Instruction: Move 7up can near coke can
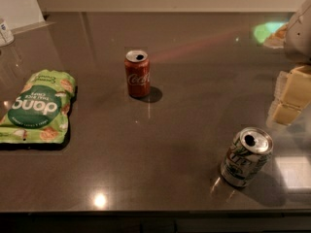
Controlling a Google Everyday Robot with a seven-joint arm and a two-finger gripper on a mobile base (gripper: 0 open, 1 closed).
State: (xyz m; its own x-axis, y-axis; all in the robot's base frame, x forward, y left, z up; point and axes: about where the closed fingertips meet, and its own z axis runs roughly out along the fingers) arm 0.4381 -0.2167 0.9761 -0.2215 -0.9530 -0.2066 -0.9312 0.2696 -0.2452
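Observation:
The 7up can (246, 157) is silver-white with green lettering and stands upright on the dark counter at the front right. The coke can (137, 74) is red with white script and stands upright near the middle of the counter, well to the left of the 7up can and farther back. My gripper (290, 95) is at the right edge of the view, cream-coloured, above and behind the 7up can and apart from it. It holds nothing that I can see.
A green snack bag (39, 106) lies flat at the left. A small white container (5, 32) stands at the far left back. The counter's front edge (155, 211) runs along the bottom. A wall lies behind the counter.

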